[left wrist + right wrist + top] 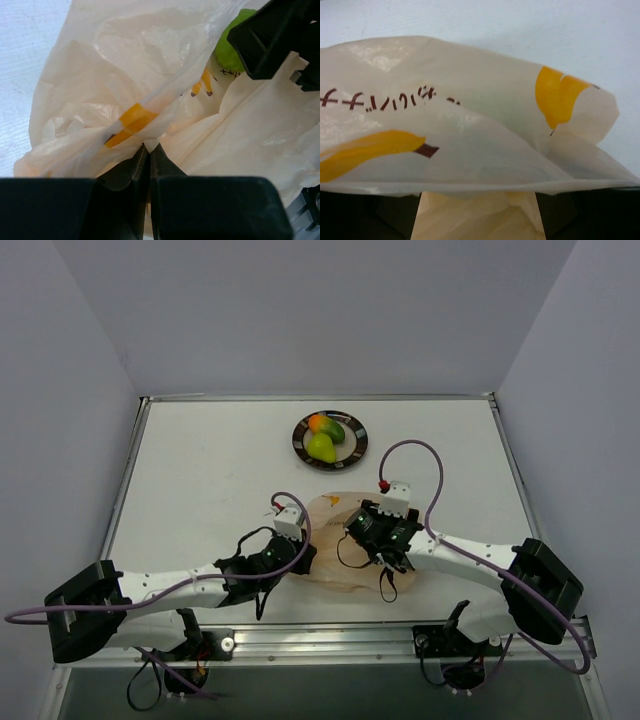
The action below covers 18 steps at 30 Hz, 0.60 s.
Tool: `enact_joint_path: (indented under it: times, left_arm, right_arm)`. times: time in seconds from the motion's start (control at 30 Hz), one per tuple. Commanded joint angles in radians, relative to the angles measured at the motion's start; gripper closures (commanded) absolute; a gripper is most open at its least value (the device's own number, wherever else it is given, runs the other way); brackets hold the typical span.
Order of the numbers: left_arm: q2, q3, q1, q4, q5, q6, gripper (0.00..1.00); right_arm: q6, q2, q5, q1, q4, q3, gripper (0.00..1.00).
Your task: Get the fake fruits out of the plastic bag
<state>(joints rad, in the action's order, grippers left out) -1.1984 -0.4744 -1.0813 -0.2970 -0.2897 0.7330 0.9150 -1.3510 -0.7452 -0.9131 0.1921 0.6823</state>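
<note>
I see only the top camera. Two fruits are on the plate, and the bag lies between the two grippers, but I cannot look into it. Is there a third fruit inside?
Observer: Yes. The left wrist view shows a round green fruit between the folds of the plastic bag, close beside the black body of the right gripper.
Operator: Does the left gripper hold the bag, or only touch it?
Observer: It holds it. In its own wrist view the left gripper is shut, with a fold of the bag pinched between its fingertips.
</note>
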Motion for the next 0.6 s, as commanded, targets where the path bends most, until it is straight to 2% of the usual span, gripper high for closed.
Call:
enact_joint_path:
  times: [0.0,0.17,0.27,0.4,0.43,0.53,0.57]
  left_arm:
    - [0.008,-0.018,-0.014,-0.022,-0.025,-0.02,0.97]
    - [0.003,-0.018,-0.019,-0.024,-0.031,-0.023,0.97]
    - [-0.006,-0.02,-0.02,-0.03,-0.028,-0.024,0.97]
    - [-0.007,-0.02,-0.026,-0.031,-0.032,-0.026,0.97]
    - [-0.007,-0.02,-0.026,-0.03,-0.034,-0.026,0.98]
    - [0.005,-0.015,-0.028,-0.018,-0.046,-0.023,0.98]
    - [0.008,-0.015,-0.028,-0.014,-0.052,-0.023,0.97]
  right_arm:
    - [0.036,-0.023,-0.053,0.034,0.037,-0.004,0.25]
    - [0.027,-0.043,-0.028,0.051,0.029,0.01,0.08]
    - [-0.002,-0.066,-0.011,0.071,-0.046,-0.01,0.07]
    - [-0.094,-0.095,0.094,0.1,-0.227,-0.04,0.24]
    - [-0.111,-0.108,0.112,0.1,-0.252,-0.036,0.35]
    - [-0.174,-0.105,0.127,0.06,-0.299,-0.009,0.52]
    - [-0.209,-0.1,0.121,0.042,-0.31,-0.003,0.54]
